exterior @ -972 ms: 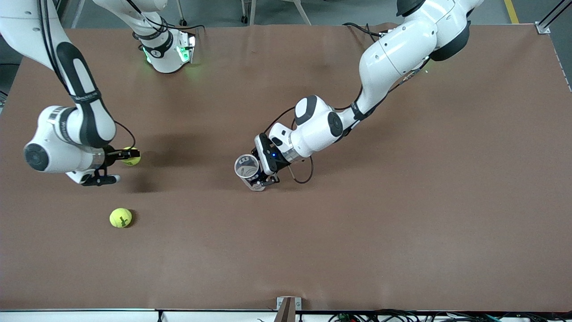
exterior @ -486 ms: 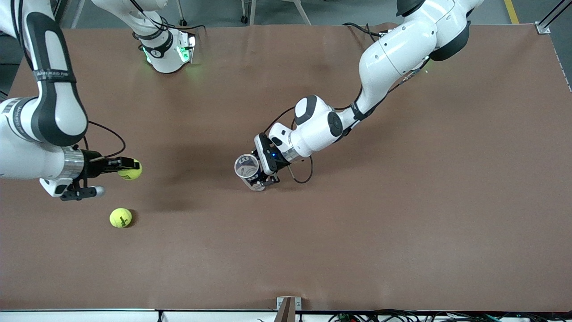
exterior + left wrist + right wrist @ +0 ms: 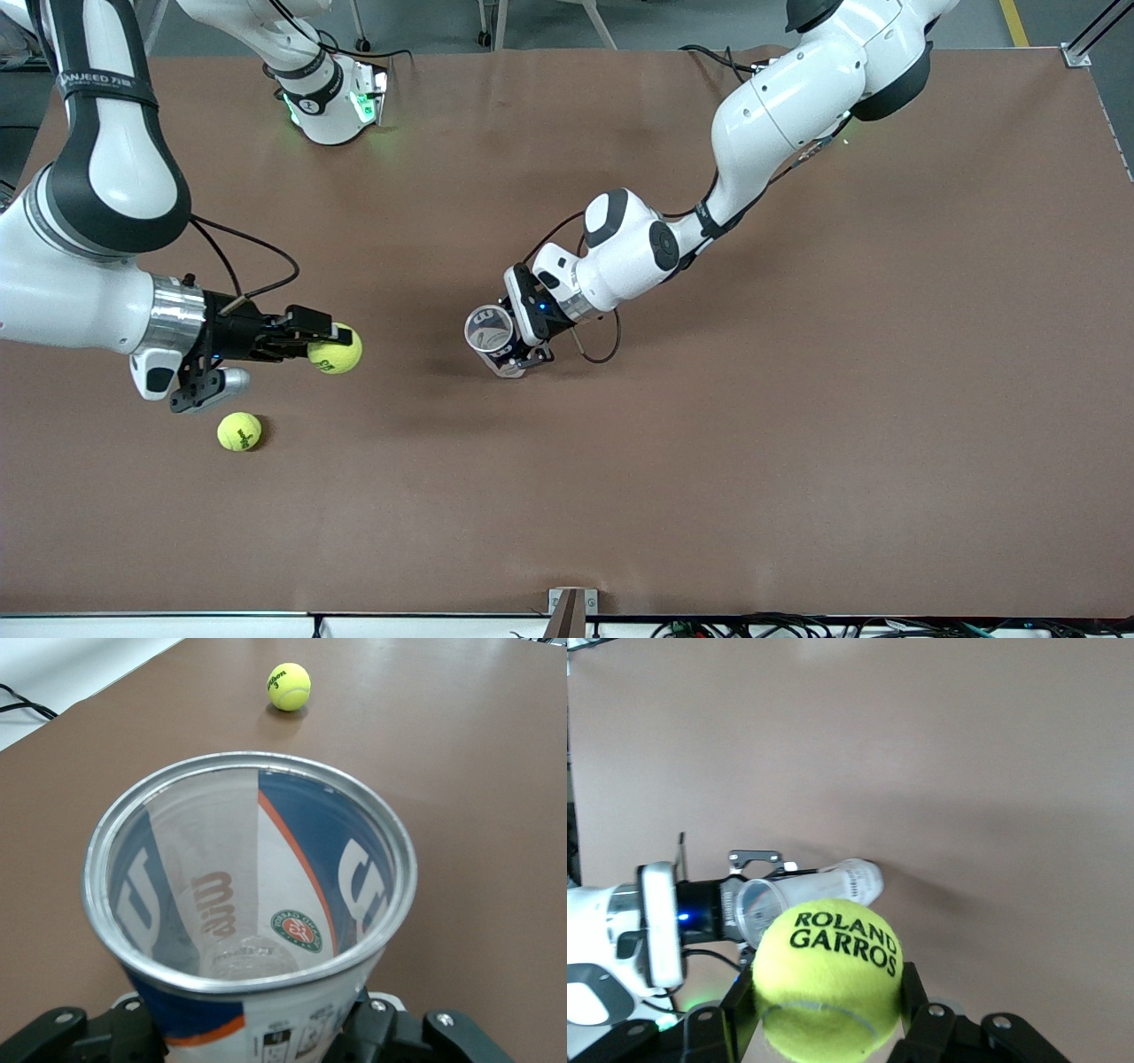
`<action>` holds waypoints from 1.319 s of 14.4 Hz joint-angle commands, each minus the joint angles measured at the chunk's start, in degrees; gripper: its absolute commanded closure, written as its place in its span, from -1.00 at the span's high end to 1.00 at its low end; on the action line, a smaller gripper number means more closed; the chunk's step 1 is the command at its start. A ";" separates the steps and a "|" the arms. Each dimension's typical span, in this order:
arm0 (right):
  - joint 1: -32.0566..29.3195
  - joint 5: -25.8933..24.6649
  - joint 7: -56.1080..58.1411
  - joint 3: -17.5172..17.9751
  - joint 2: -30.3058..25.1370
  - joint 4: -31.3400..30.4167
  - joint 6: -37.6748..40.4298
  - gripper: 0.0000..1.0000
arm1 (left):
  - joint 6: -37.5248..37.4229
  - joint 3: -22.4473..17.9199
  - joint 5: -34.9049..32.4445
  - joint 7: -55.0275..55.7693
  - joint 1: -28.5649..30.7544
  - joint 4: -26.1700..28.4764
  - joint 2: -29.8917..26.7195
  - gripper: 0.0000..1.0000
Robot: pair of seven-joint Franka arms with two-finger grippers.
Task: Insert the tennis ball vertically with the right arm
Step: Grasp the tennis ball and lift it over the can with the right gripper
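A brown worktop (image 3: pixel 797 443) under a grey floor strip carries two tennis balls and one open can (image 3: pixel 490 335): the right claw (image 3: pixel 330 344) pinches one ball (image 3: pixel 336 350) above it, another ball (image 3: pixel 239 431) lies nearer the camera, and the left claw (image 3: pixel 523 350) clamps the can.

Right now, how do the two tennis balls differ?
The held tennis ball is clamped in the right gripper, up off the table; the loose tennis ball rests on the table, untouched. The held ball reads ROLAND GARROS; the loose ball shows a smaller dark logo with a 3. Both are yellow-green and look the same size.
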State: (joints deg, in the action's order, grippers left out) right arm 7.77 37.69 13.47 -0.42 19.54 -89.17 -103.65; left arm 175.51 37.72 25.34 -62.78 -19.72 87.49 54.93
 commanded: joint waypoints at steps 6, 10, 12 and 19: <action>10.76 1.59 -1.52 -0.46 5.68 1.19 -6.12 -0.85 | 0.97 -0.64 0.50 -0.94 -0.41 0.49 0.27 0.40; 14.63 1.42 -3.98 -0.54 7.18 1.19 -6.65 -0.85 | 0.97 -0.64 0.50 -0.94 -0.41 0.58 0.09 0.40; 15.78 0.98 -6.96 -0.54 7.09 1.19 -6.74 -0.85 | 0.97 -0.64 0.50 -0.94 -0.24 0.40 0.09 0.40; 16.57 0.63 -7.41 -0.63 7.44 0.57 -6.39 -0.81 | 0.97 -0.64 0.59 -0.77 0.29 0.14 -0.17 0.40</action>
State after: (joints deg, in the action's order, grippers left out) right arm 23.64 38.08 7.16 -0.63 26.85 -88.91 -110.51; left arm 175.62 37.52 25.34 -62.78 -19.38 87.45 54.94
